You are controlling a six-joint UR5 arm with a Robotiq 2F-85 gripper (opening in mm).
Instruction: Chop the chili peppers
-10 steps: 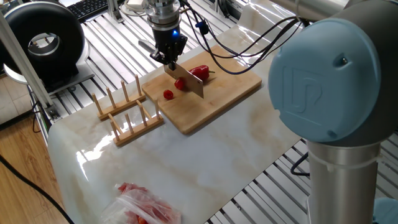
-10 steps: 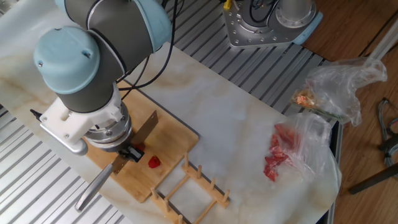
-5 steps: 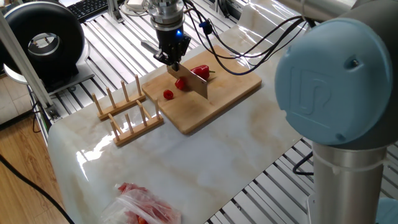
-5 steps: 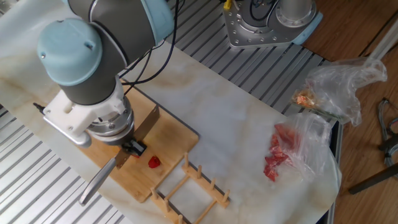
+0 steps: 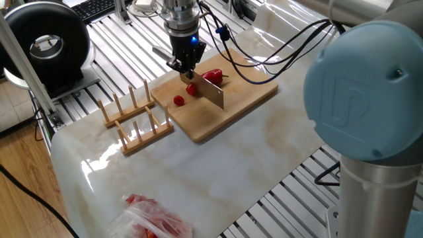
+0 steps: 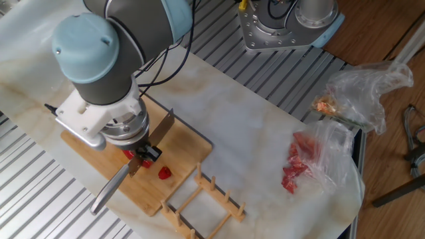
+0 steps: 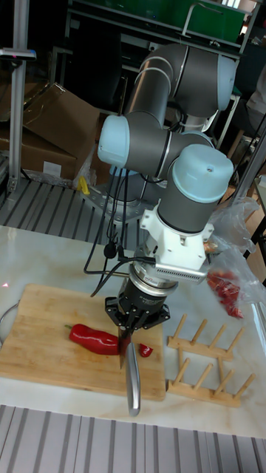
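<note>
The gripper is holding a knife, its jaws closed on the top edge of the blade, with the blade pointing down onto the wooden cutting board. In the tall fixed view the edge is resting against the tip end of the chili pepper, which is lying lengthwise across the middle of the board with its dark stem pointing away from the knife.

Judging from the pieces, the chopping is under way but only just. One small red chunk is sitting alone on the board, a little apart from the blade, toward the wooden dish rack that is standing on the counter just beside the board. A second red bit is lying right against the blade; whether it is fully severed cannot be told from these views. Most of the pepper is remaining whole on the far side of the knife, so many cuts are probably left.

Near the counter's edge, well apart from the board, a clear plastic bag with red contents is lying untouched.
</note>
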